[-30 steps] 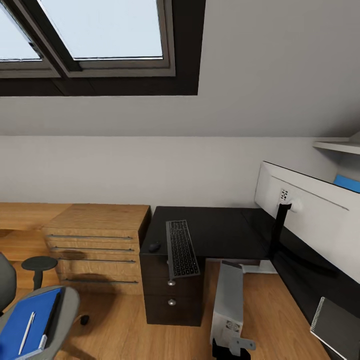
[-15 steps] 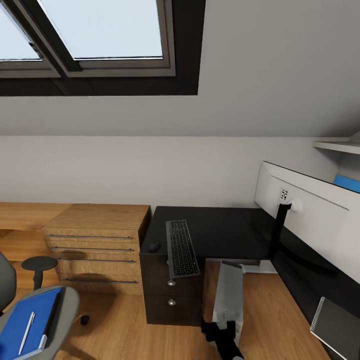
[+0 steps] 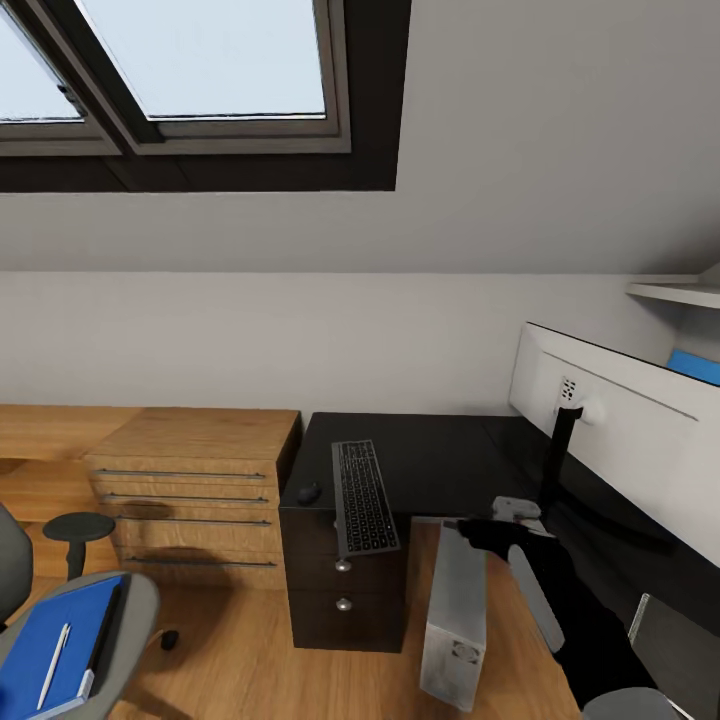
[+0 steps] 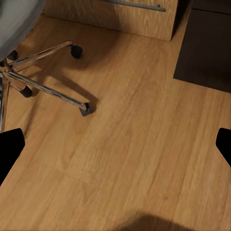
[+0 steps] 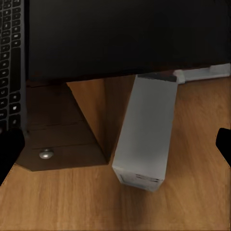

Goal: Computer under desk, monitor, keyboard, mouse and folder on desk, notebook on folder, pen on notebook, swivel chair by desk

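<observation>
The right gripper [image 3: 478,528] hangs spread wide just above the computer [image 5: 144,134], which stands on open floor [image 5: 197,192] with its far end under the desk [image 3: 440,460] edge. Beyond and leftward, the keyboard [image 3: 362,497] overhangs that edge beside the mouse [image 3: 309,492]. The left gripper [image 4: 115,139], also spread, faces bare floor near the swivel chair [image 4: 29,62] base.

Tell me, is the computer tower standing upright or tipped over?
Upright: the computer stands on its base on the wood floor, partly under the desk edge.
</observation>
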You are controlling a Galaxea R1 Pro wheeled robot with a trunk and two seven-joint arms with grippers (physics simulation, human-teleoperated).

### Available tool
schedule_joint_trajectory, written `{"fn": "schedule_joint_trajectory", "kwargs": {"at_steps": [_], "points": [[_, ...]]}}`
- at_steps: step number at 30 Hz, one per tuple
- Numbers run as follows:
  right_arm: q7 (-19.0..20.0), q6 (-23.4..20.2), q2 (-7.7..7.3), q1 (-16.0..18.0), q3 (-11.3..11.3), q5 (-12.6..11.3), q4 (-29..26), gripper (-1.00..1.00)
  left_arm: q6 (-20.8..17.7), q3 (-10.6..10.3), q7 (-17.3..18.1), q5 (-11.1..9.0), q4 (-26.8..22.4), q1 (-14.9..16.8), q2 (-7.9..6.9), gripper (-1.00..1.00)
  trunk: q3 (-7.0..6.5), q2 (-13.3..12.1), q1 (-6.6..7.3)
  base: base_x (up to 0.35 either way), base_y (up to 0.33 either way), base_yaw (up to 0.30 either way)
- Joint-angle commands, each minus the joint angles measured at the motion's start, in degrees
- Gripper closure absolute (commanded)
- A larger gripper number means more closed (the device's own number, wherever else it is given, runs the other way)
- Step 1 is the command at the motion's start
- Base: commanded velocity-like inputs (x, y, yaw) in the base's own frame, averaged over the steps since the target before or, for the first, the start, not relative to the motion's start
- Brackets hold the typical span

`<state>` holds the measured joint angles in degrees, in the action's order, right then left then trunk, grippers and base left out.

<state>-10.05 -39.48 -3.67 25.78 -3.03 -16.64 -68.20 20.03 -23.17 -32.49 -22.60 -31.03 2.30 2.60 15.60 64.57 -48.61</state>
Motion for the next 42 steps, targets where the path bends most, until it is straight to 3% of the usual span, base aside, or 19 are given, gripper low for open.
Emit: {"fn": "schedule_joint_trajectory", "kwargs": {"at_steps": [1,8,11,19,26,42], "points": [[-0.6,-1.8,-0.38,0.0,0.2,-0.7,-1.9,-1.0,0.4,-0.5,-0.4,-0.6,0.0,0.1,-0.06,-1.0,0.08,0.0,-0.01,0.0,0.0,0.0],[-0.9,-7.9,-2.31,-0.5,1.7,-0.6,-8.3,-1.0,0.4,-0.5,-0.5,-0.6,0.0,0.1,-0.06,-1.0,0.08,0.0,-0.01,0.0,0.0,0.0],[-0.9,-8.4,-4.06,-0.5,1.8,-0.7,-8.8,-1.0,0.4,-0.5,-0.5,-0.6,0.0,0.1,-0.06,-1.0,0.07,0.0,-0.01,0.0,0.0,-0.019],[-0.7,-8.3,-4.83,-0.5,1.9,-0.7,-8.3,-1.0,0.4,-0.4,-0.5,-0.6,0.0,0.1,-0.06,-1.0,-0.08,0.0,-0.01,0.0,0.0,-0.169],[-0.4,-5.7,-5.01,-0.6,1.5,-0.4,-1.7,-1.0,0.4,-1.0,-0.1,-0.5,-0.1,0.1,0.17,-1.0,-0.12,0.0,-0.01,0.0,0.0,-0.254],[-0.4,0.7,-5.0,-0.6,1.3,0.0,2.8,-1.0,0.4,-1.0,-0.1,-0.4,-0.6,0.1,0.26,-1.0,-0.12,0.0,-0.01,0.0,0.0,-0.268]]}}
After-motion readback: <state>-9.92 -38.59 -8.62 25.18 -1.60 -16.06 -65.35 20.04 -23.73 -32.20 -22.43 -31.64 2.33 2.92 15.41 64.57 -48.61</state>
